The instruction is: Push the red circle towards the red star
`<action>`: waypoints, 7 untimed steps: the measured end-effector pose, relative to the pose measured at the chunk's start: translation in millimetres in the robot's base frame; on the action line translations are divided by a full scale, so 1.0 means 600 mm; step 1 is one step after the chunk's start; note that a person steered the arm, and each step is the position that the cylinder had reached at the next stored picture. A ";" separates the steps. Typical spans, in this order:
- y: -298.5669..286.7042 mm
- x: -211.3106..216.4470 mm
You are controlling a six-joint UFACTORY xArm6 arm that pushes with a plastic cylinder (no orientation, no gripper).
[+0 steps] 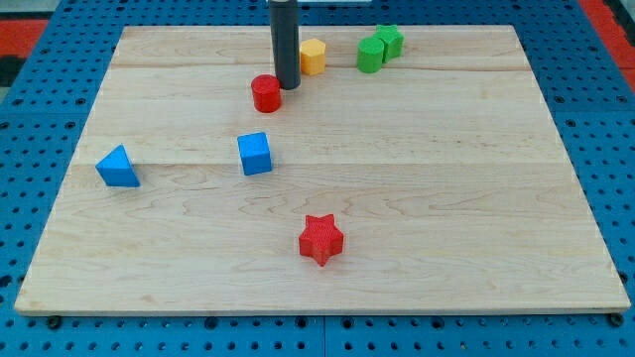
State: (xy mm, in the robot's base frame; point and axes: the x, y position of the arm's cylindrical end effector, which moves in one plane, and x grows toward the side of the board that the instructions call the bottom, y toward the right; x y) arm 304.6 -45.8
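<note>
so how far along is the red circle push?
Done: my tip sits at the red circle, on its upper-right side; contact can't be confirmed. In hand: the push itself, which from this side should drive the circle toward the view's bottom. Left: nearly all the travel, since the red star lies well below, slightly right, with open board between. The blue cube sits just left of that path.

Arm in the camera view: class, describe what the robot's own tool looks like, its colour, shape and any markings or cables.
Only a straight, round, dark grey rod shows, smooth and plain, entering from the view's top. My tip is its blunt lower end. No cables, markings or jaws are visible; the rest of the arm is out of frame.
</note>
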 end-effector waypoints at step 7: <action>-0.002 0.197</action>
